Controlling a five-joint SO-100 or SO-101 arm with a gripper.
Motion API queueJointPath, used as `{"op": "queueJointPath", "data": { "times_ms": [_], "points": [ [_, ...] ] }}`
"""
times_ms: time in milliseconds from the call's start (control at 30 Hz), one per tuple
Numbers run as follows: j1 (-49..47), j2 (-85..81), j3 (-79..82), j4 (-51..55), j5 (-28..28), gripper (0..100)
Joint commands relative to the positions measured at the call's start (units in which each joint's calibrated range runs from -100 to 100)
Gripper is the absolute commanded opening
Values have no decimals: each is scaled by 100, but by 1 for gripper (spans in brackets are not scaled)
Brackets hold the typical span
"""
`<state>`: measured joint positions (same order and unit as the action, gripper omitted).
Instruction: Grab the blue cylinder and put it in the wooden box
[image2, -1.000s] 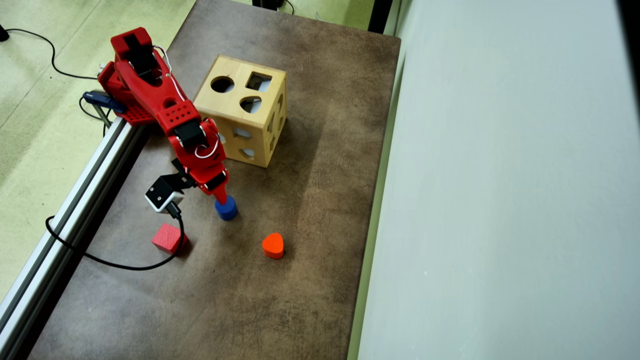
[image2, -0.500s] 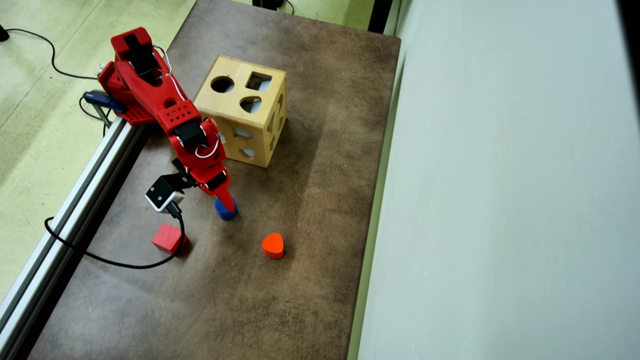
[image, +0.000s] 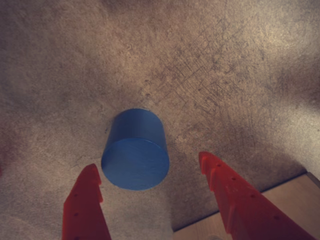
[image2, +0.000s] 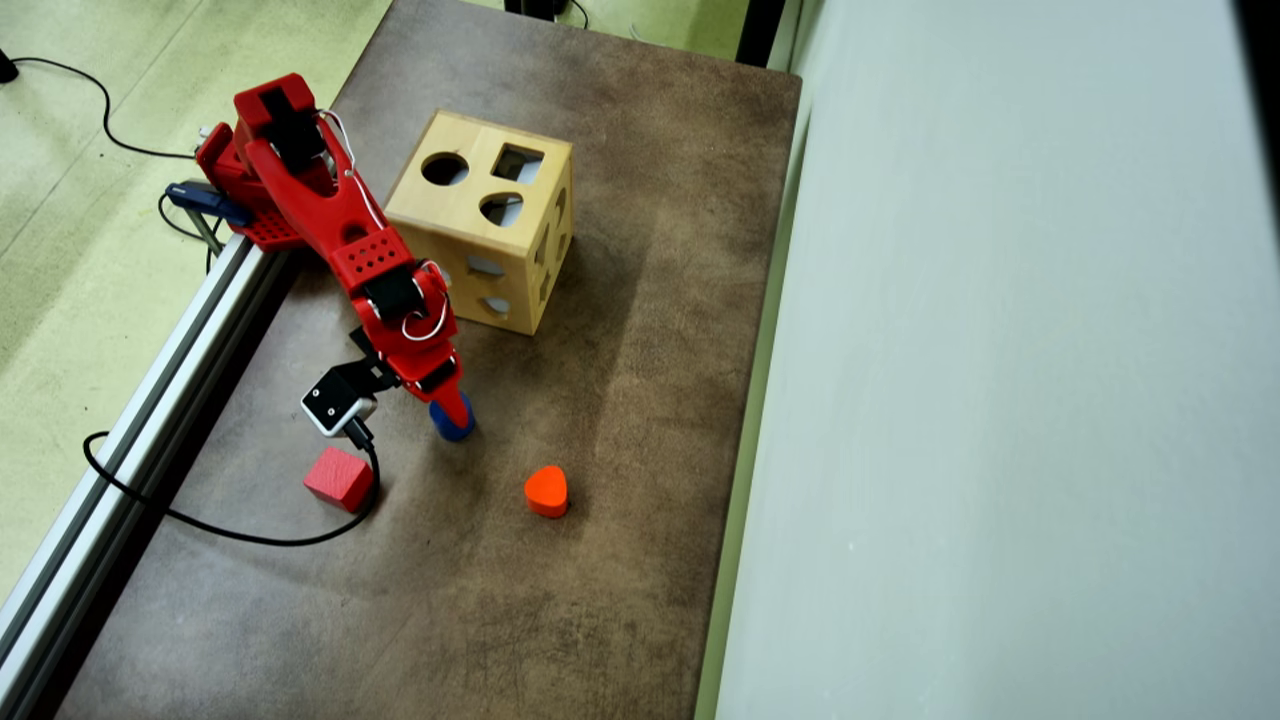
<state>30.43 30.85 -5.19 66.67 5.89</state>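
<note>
Blue cylinder (image: 135, 156) is framed at wrist-view centre between the spread pincer (image: 150, 172) tips, aligned for a straddling grasp.

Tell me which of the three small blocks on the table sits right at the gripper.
The blue cylinder, standing between the open gripper fingers. The red cube and orange heart block lie apart, farther down the overhead view.
</note>
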Motion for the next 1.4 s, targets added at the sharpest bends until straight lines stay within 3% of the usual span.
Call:
{"op": "queueJointPath", "data": {
  "times_ms": [0,1367],
  "points": [
    [-49,-74,-250,-44,29,32],
    [-213,911,-1136,-165,20,32]
  ]
}}
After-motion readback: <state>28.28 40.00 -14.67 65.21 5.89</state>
